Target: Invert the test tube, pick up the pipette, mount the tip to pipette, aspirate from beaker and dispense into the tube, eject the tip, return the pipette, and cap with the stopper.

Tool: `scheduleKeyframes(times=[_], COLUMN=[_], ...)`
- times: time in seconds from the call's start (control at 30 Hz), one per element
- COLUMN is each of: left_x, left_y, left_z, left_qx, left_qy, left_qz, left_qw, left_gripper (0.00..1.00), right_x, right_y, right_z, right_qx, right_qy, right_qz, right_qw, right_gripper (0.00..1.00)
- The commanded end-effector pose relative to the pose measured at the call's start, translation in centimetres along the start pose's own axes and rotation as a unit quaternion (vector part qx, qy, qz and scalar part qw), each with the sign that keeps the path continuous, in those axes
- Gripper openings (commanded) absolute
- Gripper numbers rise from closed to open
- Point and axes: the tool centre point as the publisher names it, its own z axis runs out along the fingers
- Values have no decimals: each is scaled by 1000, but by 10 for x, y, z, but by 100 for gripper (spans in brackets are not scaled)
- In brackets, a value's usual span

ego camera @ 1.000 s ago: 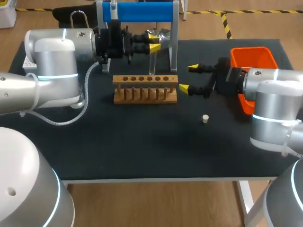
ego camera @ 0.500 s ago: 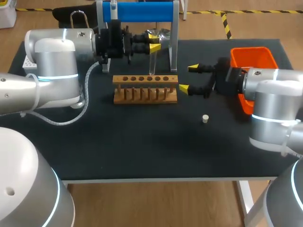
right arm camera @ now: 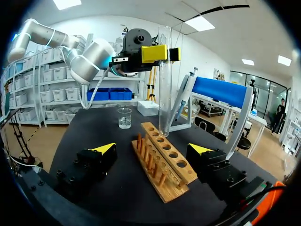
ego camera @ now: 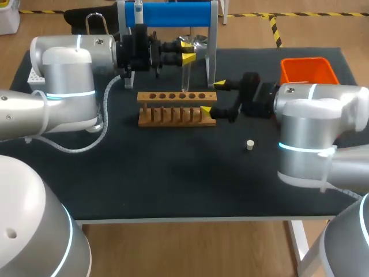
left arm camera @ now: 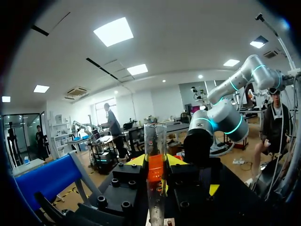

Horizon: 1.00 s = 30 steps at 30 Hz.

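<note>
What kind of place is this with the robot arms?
Probably a science lab set up for robot practice. A wooden test tube rack sits on the black table, a glass test tube is held upright over it, and a small glass beaker stands to the left.

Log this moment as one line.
left fingers: shut on clear glass test tube, upright over wooden tube rack | right fingers: open, flanking rack's end | small white stopper: on table

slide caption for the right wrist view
Right gripper open around the wooden rack; left gripper holds the test tube upright over it.
</note>
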Motion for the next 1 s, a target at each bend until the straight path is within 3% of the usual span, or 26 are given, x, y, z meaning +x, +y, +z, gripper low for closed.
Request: scheduleKeyframes(times=[0.03, 0.53, 1.0], left_x=[-1, -1, -1], left_y=[0, 0, 0], left_z=[0, 0, 0], left_qx=[-1, -1, -1], left_qy=[1, 1, 1], left_qz=[0, 0, 0], left_qw=[1000, 1000, 1000], left_gripper=[0, 0, 0], right_x=[4, -3, -7], right_y=[-3, -25, -30], right_z=[19, 36, 43], right_qx=[11, 35, 44], right_qy=[-29, -60, -70], right_qz=[2, 1, 0], right_qw=[1000, 998, 997], right_gripper=[100, 100, 100])
